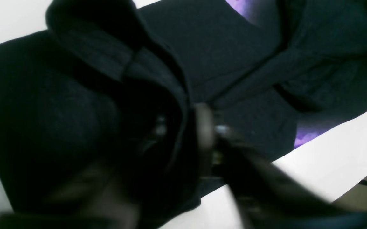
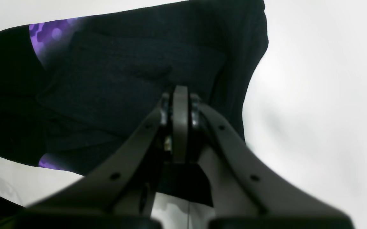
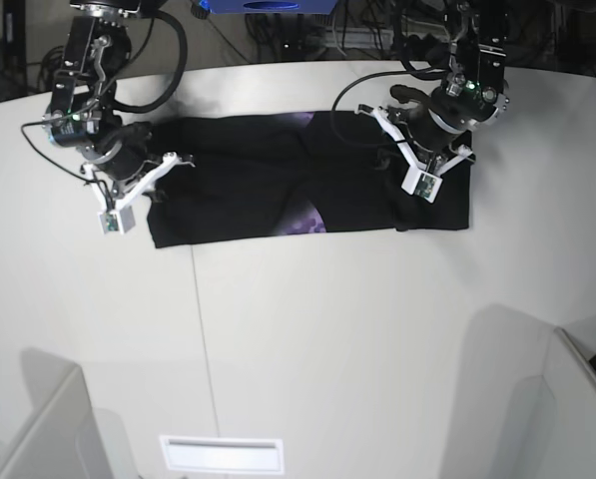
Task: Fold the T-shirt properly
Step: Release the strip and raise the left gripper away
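- The T-shirt [image 3: 278,190] lies toward the far edge of the white counter [image 3: 327,339] as a long, narrow black band, purple print peeking through at its middle; the lengthwise folds look done.
- Left, by my judgement: folding the band crosswise into a compact packet.
- Right end effector [image 2: 179,105]: fingers pressed together, nothing visibly between them, over the band's end.
- Left end effector [image 1: 202,133]: blurred, cloth draped across it; whether it grips, I cannot tell.
- No readable brand, label or writing anywhere.
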`<action>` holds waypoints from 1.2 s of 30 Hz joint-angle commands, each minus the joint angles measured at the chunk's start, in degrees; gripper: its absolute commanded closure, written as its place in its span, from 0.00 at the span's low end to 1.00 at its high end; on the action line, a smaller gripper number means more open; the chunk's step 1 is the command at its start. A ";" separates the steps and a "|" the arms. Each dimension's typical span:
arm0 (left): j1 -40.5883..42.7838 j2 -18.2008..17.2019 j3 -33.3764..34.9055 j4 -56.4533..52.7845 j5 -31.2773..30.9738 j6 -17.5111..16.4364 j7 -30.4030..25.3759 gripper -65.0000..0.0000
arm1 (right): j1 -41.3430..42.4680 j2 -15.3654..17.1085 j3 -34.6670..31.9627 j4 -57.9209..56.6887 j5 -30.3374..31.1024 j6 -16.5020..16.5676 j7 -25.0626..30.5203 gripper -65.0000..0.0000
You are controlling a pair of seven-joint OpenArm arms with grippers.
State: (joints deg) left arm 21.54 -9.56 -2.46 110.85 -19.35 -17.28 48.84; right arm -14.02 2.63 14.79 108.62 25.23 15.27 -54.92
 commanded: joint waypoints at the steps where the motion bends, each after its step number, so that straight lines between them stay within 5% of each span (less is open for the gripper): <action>1: -0.31 -0.15 -0.05 0.84 -0.56 0.00 -0.97 0.57 | 0.44 0.31 0.20 0.79 0.57 0.07 0.98 1.00; 7: -2.33 -0.42 3.65 0.49 -0.56 0.00 -0.97 0.27 | 0.35 0.31 0.20 0.79 0.57 0.07 0.98 1.00; 17: -2.24 -0.33 6.72 1.02 -0.56 -0.08 -0.97 0.27 | 0.26 0.31 0.29 0.79 0.57 0.07 1.16 1.00; 20: -1.19 -0.50 1.89 1.90 -0.56 -0.08 -0.97 0.43 | 0.61 -0.04 0.29 0.79 0.66 0.07 0.89 1.00; 24: 0.83 -0.33 -9.01 1.99 -0.56 -0.17 -0.97 1.00 | 0.79 -1.27 0.29 0.79 0.66 0.07 0.81 1.00; 27: 2.42 -0.42 -13.85 1.72 -0.65 -0.17 -0.97 1.00 | 0.97 -1.27 0.29 0.79 0.66 0.07 0.81 1.00; 28: 3.21 -0.50 -15.43 1.72 -0.65 -0.17 -1.23 1.00 | 1.32 -1.27 0.29 0.79 0.66 0.07 0.63 0.91; 33: 4.44 -0.50 -27.48 0.84 -0.65 -0.61 -1.32 1.00 | 3.43 -1.18 2.49 0.70 0.66 0.07 -4.91 0.09; 34: 4.44 -0.50 -29.85 0.76 -0.65 -1.84 -1.32 1.00 | 3.78 -1.36 4.51 0.70 0.66 0.16 -5.44 0.00; 36: 4.44 -0.50 -34.42 0.76 -0.65 -5.80 -1.32 1.00 | 4.48 -1.36 6.97 0.17 0.66 0.16 -6.14 0.00</action>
State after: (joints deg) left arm 25.80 -9.85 -36.93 110.65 -19.09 -22.96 48.40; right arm -10.11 0.95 21.82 108.12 24.69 15.44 -61.80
